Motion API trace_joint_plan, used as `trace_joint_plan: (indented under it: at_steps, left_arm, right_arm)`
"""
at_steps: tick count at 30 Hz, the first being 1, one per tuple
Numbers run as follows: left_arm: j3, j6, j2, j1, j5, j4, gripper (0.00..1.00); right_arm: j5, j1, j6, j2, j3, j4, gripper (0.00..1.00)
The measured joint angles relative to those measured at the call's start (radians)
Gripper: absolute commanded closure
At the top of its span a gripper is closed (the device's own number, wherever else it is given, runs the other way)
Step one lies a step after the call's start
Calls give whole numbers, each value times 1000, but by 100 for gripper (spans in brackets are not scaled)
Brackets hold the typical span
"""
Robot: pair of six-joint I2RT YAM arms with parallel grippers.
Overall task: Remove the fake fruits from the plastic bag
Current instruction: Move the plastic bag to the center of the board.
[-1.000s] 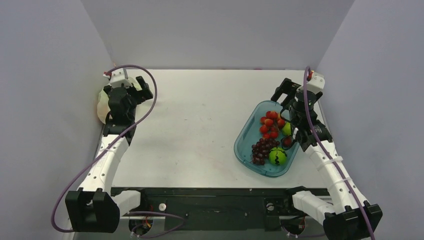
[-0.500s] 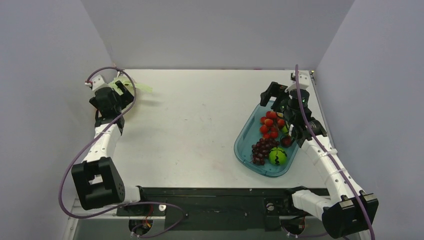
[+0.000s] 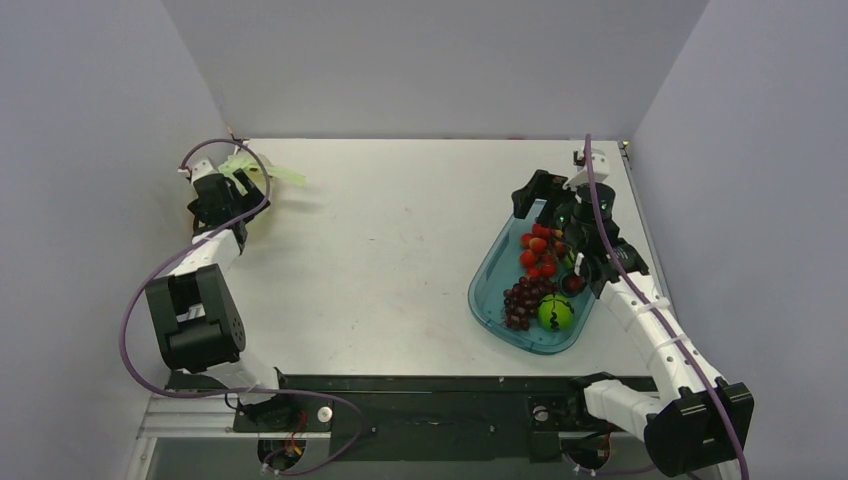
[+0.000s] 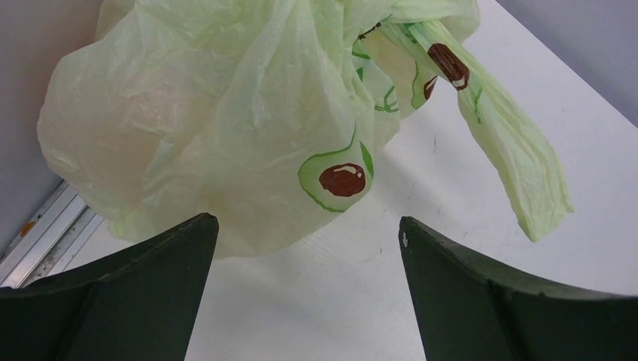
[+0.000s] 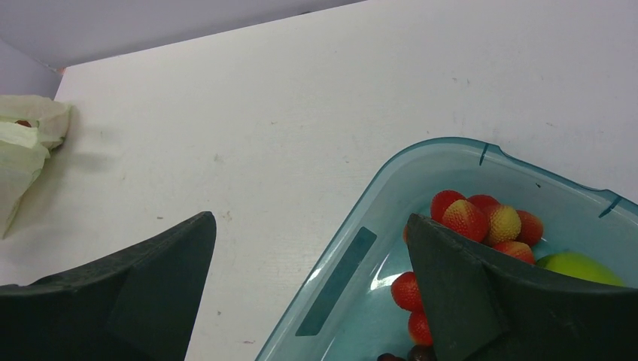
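Left pincer (image 4: pixel 305 222) first: its two dark fingers stand wide apart with nothing between them. Just ahead of its gap sits the plastic bag (image 4: pixel 226 113), a pale green, crinkled bundle, swollen and gathered at the top. The bag's lower bulge comes right up to the tip of my left-hand finger (image 4: pixel 150 263); I cannot tell whether they touch. One avocado print (image 4: pixel 338 177) faces the pincer, almost dead ahead. Ahead and to the right, a loop handle (image 4: pixel 511 165) trails from the gathered top and slopes down toward the tabletop (image 4: pixel 361 301). Beyond the bag on the left rises the grey wall (image 4: pixel 22 113), and the bundle sits close against it. The fake fruits I cannot make out: the film hides whatever fills the bag.

My right pincer (image 5: pixel 310 218) is spread just as wide and is likewise empty, hanging well across the tabletop from the left one. Beneath its right-hand finger (image 5: pixel 489 301) lies the inside of the blue tray (image 5: pixel 421 150). Right past that fingertip a cluster of strawberries (image 5: pixel 481 218) rests in the tray, with a round green fruit (image 5: pixel 579 267) further to the right. Seen from above, back toward my base from the pincer, the tray also holds a dark grape bunch (image 3: pixel 522 298) and a green ball with a black squiggle (image 3: pixel 556 312). Far off to this pincer's left, the bag shows at the tabletop's edge.
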Motion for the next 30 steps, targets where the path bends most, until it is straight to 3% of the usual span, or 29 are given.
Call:
trace_joint_plan:
  at_steps: [7,20,25,30]
  left_arm:
    - [20,29,50,11,4,-10,11]
    - [32,78,50,5,-200,-55,10]
    - [36,64,53,5,-197,-69,18]
    - [56,42,80,6,-164,-78,41]
  right_arm:
    - [-18,0,8,-1,-10,18,7]
    - [-49,0,36,33,-18,60,7]
    - [-60,0,43,46,-21,70,7]
    - [-63,0,47,48,-24,76,7]
